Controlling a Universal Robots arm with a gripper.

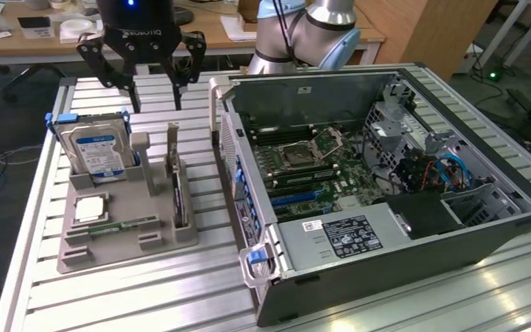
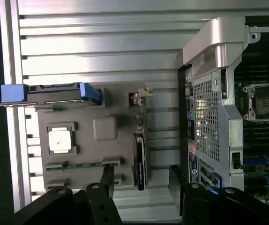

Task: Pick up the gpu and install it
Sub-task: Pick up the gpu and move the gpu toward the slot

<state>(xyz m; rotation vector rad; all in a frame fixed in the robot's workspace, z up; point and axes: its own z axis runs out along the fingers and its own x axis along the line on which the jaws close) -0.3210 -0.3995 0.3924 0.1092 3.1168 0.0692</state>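
Spread wide, the claw (image 1: 157,104) hangs above the far end of the grey tray (image 1: 127,245) with nothing between its black fingers (image 1: 136,97), clear of every part below it. The gpu (image 1: 179,197) stands on its long edge in a slot along the side of the tray nearest the computer case (image 1: 386,270), its silver end bracket rising at the end of the card closest to the claw. In the wrist view the gpu (image 2: 139,159) shows edge-on, a thin dark strip with the bulge of its fan, and it lines up in the gap between the two fingers (image 2: 107,177), which do not touch it. On the same tray, towards the exterior view's left, a hard drive (image 1: 99,152) with a blue label stands upright in its blue-handled holder, a square processor (image 1: 90,207) lies flat in a pocket, and a narrow memory stick (image 1: 118,225) lies just beside it. The case lies open on the slatted metal table (image 1: 155,297) just beside the tray, with the green motherboard (image 1: 312,166) exposed.
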